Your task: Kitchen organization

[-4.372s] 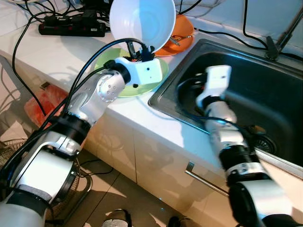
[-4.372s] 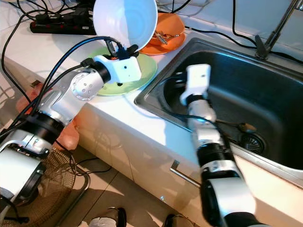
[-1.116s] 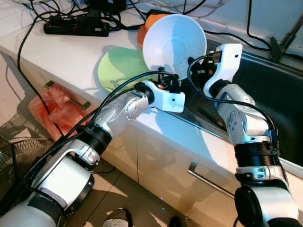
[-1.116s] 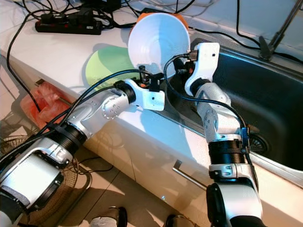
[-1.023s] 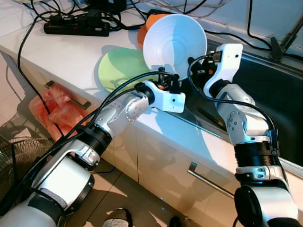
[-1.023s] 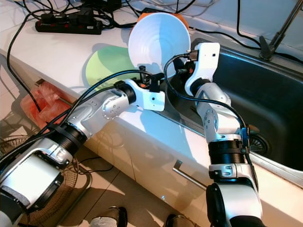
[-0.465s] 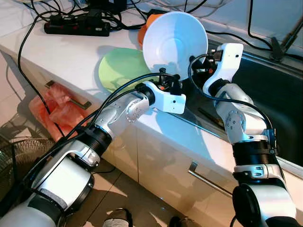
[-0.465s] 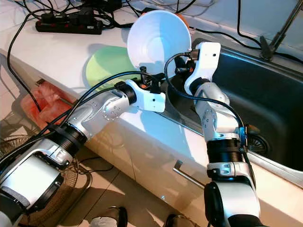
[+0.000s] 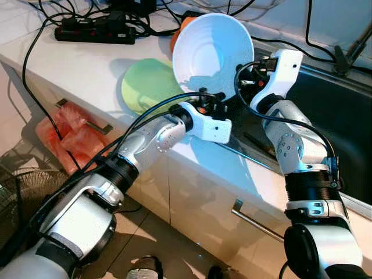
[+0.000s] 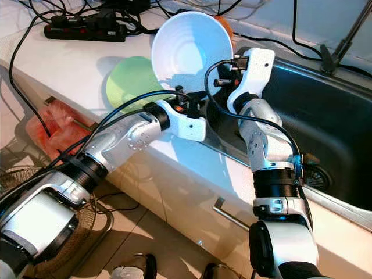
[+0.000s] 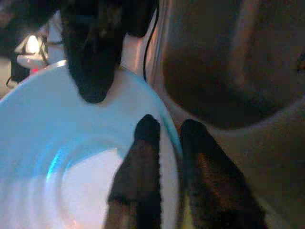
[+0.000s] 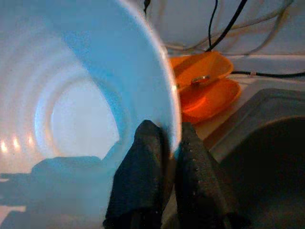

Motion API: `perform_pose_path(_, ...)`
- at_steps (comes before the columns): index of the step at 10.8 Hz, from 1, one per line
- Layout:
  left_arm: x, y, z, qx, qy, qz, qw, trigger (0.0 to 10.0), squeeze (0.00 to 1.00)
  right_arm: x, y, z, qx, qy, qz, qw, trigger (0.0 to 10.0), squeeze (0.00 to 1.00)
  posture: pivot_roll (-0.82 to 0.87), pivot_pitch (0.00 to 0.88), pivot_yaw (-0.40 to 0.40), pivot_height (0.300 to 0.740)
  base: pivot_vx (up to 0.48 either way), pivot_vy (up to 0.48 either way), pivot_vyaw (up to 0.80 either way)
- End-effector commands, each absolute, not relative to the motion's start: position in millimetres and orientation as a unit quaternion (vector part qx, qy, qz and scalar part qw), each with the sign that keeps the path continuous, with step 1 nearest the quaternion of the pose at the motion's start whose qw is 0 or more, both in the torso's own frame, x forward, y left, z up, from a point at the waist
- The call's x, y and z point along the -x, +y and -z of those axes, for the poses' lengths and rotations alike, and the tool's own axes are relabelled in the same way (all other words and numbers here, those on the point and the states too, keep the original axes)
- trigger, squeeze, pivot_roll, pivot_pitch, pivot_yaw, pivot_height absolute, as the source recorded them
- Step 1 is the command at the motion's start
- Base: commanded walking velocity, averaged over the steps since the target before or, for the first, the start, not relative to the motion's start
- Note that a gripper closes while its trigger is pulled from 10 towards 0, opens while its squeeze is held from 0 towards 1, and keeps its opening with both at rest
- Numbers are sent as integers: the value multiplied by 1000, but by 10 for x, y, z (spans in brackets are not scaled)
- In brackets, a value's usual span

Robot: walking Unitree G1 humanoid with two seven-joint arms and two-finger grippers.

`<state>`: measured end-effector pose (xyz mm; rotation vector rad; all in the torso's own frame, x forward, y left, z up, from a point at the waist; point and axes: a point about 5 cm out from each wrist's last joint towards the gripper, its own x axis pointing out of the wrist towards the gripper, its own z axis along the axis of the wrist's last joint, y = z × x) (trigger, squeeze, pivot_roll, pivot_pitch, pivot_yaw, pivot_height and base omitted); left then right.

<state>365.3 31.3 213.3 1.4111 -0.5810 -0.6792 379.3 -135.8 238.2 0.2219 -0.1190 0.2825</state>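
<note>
A large white bowl (image 9: 209,49) is held tilted in the air above the counter's edge, just left of the sink (image 9: 343,110). My left gripper (image 11: 166,129) is shut on its lower rim, one finger inside and one outside. From the sink side, my right gripper (image 12: 167,131) is shut on the bowl's right rim. In the left eye view the left gripper (image 9: 212,97) sits under the bowl and the right gripper (image 9: 247,68) beside it. A light green plate (image 9: 145,84) lies flat on the counter below and to the left.
Orange dishes (image 12: 205,86) with a utensil sit on the counter behind the bowl. A black power strip (image 9: 93,35) and cables lie at the back left. The faucet (image 9: 354,49) stands behind the sink. A cabinet handle (image 9: 256,224) and a red bag (image 9: 64,136) are below.
The left arm carried the bowl from above the green plate toward the sink. The right arm rose out of the sink and shut on the rim. The bowl has since tipped slightly.
</note>
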Motion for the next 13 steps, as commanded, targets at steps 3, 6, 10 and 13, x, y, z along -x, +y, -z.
perform_pose_path(3,-3588,198,-2397,-611,-326,282,664,10000,1000,-3820,-1416,-2212,-114,-18,-114,987,0,0,75,124,-12,740,0,0,0)
perform_pose_path(6,-3574,184,-2441,-608,-339,275,663,10000,1000,-3842,-1481,-2209,-121,-17,-85,989,0,0,76,123,-12,740,0,0,0)
perform_pose_path(10,-3574,201,-2419,-597,-336,269,677,10000,0,-3875,-1709,-2266,-144,-36,-5,989,0,0,73,124,-11,740,0,0,0)
perform_pose_path(13,-3572,326,-2317,-479,-285,270,785,10000,0,-3870,-1981,-2285,-149,-54,83,984,0,0,74,116,-10,740,0,0,0)
